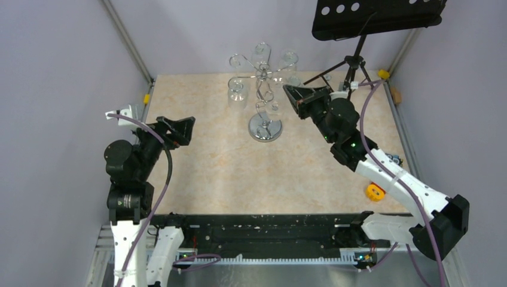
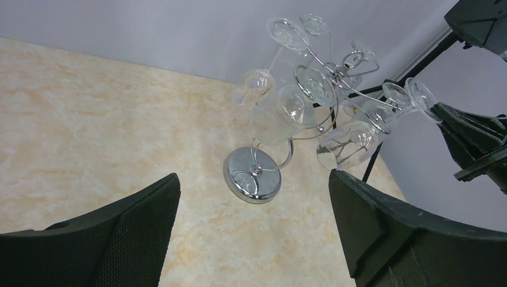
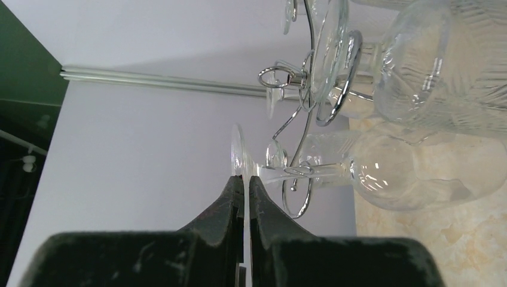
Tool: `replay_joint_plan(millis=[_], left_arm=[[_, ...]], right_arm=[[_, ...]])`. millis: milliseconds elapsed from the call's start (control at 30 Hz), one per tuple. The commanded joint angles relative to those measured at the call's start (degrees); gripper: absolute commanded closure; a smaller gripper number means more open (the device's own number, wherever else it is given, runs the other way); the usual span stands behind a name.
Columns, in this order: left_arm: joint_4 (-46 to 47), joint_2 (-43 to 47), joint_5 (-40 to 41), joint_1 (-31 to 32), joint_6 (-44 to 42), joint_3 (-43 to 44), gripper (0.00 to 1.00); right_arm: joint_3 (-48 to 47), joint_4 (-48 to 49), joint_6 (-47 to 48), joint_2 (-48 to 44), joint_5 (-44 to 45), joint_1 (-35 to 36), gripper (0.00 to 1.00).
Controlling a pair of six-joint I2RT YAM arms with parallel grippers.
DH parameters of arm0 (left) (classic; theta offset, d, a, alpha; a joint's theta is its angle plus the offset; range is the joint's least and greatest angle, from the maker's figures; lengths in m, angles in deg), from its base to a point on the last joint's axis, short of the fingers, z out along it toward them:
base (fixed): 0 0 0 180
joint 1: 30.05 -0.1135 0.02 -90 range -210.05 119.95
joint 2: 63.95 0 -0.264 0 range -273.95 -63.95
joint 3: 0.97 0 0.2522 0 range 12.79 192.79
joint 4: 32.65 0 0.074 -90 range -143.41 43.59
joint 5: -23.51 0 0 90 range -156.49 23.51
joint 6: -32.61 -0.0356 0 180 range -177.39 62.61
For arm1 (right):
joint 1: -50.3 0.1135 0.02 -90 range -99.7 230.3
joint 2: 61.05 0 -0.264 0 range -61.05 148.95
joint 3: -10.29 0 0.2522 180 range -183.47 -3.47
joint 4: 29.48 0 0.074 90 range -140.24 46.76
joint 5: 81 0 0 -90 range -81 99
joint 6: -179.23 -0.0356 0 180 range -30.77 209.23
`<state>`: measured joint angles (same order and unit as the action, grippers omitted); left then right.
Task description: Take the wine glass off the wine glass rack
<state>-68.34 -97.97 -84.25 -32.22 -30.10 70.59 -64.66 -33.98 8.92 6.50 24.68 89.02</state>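
Gripping: the right gripper (image 3: 245, 179) pinches the rim of the round foot of one wine glass (image 3: 406, 176). Its two fingers are almost together, with only the thin glass disc between them.
Wine glass: it hangs upside down from a curled arm on the side of the rack nearest the right arm. The stem is threaded through the wire curl and the bowl hangs above the table, not resting on it.
Rack: the wine glass rack (image 1: 265, 128) stands upright toward the far middle of the marble-look table (image 1: 209, 173), with its mirrored base flat on the surface.
Neighbours: several more glasses hang from the other arms. A patterned glass (image 2: 281, 116) hangs just beside the gripped one, and whether the two bowls touch cannot be told.
Left gripper: the left gripper (image 1: 178, 130) hovers well apart from the rack on the left side of the table. Its fingers are spread wide with nothing between them, and it faces the rack.
Background: a black music stand (image 1: 376, 18) rises in the far right corner, and its legs are near the right arm's wrist.
Done: the reach and the grasp on the foot look complete.
Left: the glass is not yet off, since its stem sits inside the curl. It likely has to be drawn out through the open end of the arm and carried clear.
Progress: roughly the middle of the task, by my reading.
Risk: the hold is a narrow pinch on a slick edge, and the close neighbours could be knocked.
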Motion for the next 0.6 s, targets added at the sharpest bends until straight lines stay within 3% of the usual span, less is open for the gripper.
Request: replay_joint_plan(millis=[0, 100, 333, 400, 500, 567], left_arm=[[1.4, -0.3, -1.1, -0.2, -0.4, 1.5, 0.02], [1.4, -0.9, -3.1, -0.3, -0.8, 1.7, 0.02], [6.8, -3.8, -19.2, -0.2, -0.6, 0.0, 0.03], [12.5, -4.5, -24.1, -0.1, 1.8, -1.9, 0.03], [28.5, -6.1, -29.7, 1.8, 9.9, -8.4, 0.03], [35.4, -7.6, -30.3, 7.7, 9.4, -10.3, 0.03]], right_arm=[[1.9, 3.6, -5.2, -4.5, -3.5, -1.7, 1.0], [3.7, 3.7, -7.6, -5.6, -6.5, -2.8, 1.0], [8.4, 2.4, -10.4, -10.0, -11.5, -3.6, 1.0], [10.0, 2.3, -11.0, -11.8, -12.5, -4.0, 1.0], [11.9, 1.8, -11.1, -14.5, -14.5, -4.1, 1.0], [13.5, 1.5, -11.7, -16.5, -16.1, -4.1, 1.0]])
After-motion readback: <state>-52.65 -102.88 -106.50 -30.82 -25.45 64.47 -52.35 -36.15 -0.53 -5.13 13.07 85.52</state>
